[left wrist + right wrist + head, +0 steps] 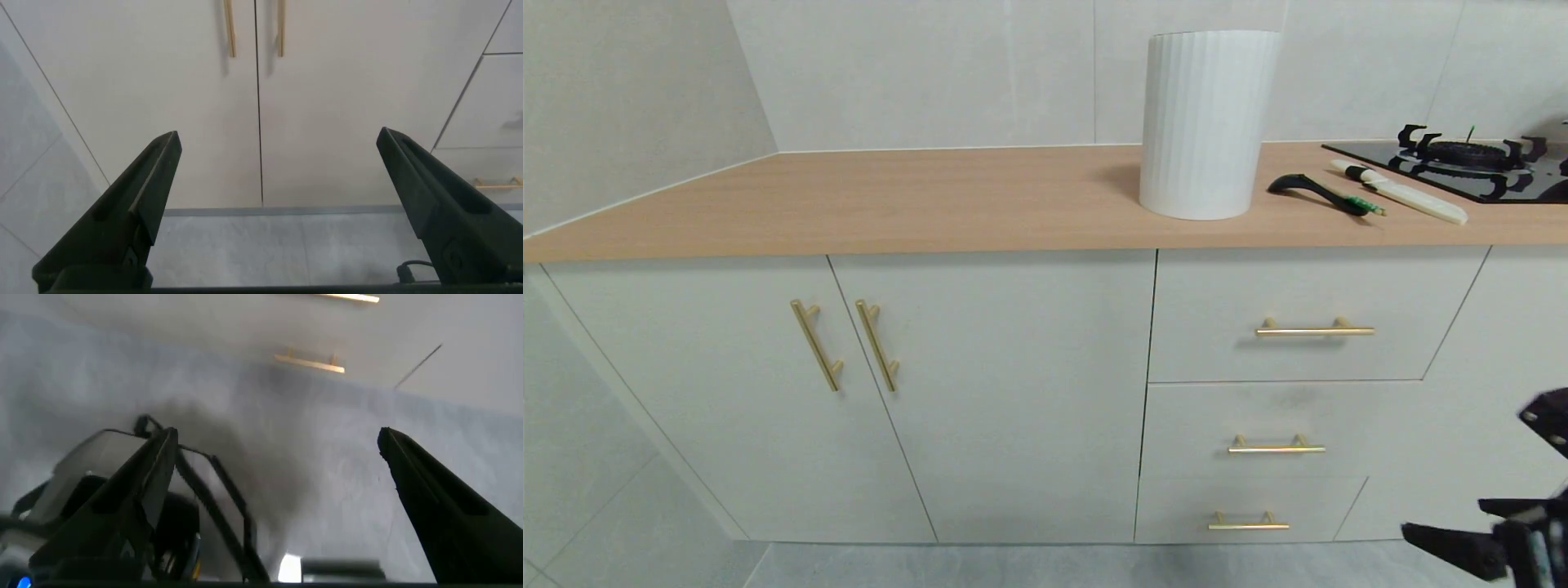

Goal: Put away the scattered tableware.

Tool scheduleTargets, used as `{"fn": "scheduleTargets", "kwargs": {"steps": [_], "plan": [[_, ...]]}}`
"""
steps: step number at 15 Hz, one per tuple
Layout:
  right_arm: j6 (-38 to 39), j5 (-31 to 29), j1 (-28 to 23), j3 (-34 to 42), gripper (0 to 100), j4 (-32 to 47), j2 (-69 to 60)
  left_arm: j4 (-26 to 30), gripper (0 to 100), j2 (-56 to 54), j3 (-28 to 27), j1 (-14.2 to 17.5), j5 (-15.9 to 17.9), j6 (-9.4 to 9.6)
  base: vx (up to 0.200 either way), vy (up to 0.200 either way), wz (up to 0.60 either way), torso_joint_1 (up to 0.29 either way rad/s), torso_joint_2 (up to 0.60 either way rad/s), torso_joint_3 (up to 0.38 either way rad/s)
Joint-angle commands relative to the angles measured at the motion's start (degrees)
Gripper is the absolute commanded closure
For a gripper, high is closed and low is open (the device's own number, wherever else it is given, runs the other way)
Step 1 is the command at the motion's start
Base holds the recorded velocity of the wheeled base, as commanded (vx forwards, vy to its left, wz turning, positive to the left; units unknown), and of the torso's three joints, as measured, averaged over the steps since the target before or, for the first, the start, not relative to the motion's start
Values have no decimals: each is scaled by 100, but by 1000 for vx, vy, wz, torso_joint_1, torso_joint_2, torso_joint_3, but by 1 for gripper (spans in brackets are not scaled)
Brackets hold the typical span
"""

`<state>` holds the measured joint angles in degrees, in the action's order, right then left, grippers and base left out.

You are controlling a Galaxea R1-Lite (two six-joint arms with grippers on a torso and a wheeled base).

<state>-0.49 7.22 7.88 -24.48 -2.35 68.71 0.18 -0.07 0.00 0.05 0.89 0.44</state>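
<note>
Tableware to be stowed: a black-handled tool [1319, 193] and a white knife [1409, 194], lying side by side on the counter [890, 200] at 2 o'clock in the head view. A tall white ribbed container [1205, 122] stands just beside them at their 9 o'clock. It is possibly where they are to go, though a drawer [1307, 314] below is the likelier candidate.

Step in hand: the approach, with nothing grasped yet. The left gripper [278, 137] has its fingers spread wide and holds nothing. It hangs low, facing the cabinet doors [261, 98]. The right gripper [278, 437] is likewise spread wide and empty, low before the drawers at 5 o'clock in the head view.

Next move, as a judgement: the right arm, being the nearer, should go to the drawer fronts and take a drawer handle, to open a drawer first. Both pieces lie flat, so the fingers must later close close to the wood.

Edges and room: the utensils rest near the counter's front edge. The stove [1462, 163] lies just behind the knife, at its 1 o'clock, and the container crowds the 9 o'clock side. Open counter stretches away toward 9 o'clock beyond the container.
</note>
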Motion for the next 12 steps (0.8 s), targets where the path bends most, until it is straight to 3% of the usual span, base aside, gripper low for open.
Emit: {"fn": "scheduleTargets", "kwargs": {"steps": [1,3,9,12], "plan": [[-4,-247,-260,-1446,0,-907,3052,-1,0,7,0,4,-1,0,0,0,0,0,0,0],[-22,-247,-339,-1683,0,-1171,3553,-1,0,7,0,4,-1,0,0,0,0,0,0,0],[-48,-396,-480,-1718,0,-3025,5416,-1,0,7,0,4,-1,0,0,0,0,0,0,0],[-48,-502,-462,-1621,0,-3816,5689,-1,0,7,0,-5,-1,0,0,0,0,0,0,0]]}}
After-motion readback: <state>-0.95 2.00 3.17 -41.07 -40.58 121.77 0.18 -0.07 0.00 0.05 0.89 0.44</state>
